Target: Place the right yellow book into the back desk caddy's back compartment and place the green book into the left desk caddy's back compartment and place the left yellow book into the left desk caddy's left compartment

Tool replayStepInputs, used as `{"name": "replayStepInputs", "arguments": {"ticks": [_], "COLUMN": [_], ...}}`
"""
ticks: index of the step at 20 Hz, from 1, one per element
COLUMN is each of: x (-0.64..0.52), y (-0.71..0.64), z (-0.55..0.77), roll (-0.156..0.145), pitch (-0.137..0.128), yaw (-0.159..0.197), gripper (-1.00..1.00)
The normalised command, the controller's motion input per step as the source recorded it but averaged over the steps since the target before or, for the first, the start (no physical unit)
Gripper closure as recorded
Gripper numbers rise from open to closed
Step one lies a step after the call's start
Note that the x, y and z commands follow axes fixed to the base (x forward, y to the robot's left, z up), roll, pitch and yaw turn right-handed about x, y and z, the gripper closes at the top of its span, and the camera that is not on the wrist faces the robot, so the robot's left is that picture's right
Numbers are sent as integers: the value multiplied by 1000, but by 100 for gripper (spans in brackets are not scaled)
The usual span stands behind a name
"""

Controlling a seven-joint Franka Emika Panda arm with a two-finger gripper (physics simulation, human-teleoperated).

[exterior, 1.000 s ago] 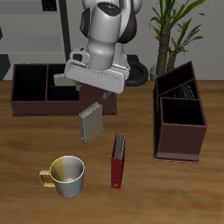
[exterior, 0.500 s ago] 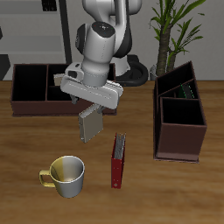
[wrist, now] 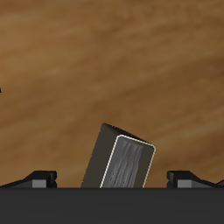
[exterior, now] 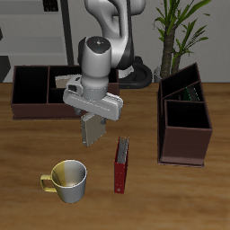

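— Above the counter, between the back desk caddy and the mug, what has changed?

— The hand has come down over the last second to the yellow book near the counter's middle. The book stands on the wood. In the wrist view the book sits slanted between the two finger bases, and the hand is still open around it.

— Which book is it?

— Pale cover, grey page edges; I take it for the left yellow book, since the other is already in the long caddy. I cannot be certain.

— And the rest?

— The green book appears to lie already in the left desk caddy, in its rear part. A red book lies on the counter beside the mug, untouched.

— So what does it mean?

— Probably a grasp about to be made: the book must next be gripped, then carried to the left desk caddy and lowered into its left compartment. A tilt could catch the thin dividing wall.
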Motion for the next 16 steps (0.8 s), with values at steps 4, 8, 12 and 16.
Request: {"name": "replayStepInputs", "arguments": {"ticks": [4,8,12,16], "x": [-40,-5,3,7], "y": [99,-22,113,109], "z": [-136,-70,76,33], "roll": [187,-8,45,3], "pitch": [-48,-17,-33,-7], "yaw": [-73,18,21,9], "gripper": [-100,100,100,100]}}
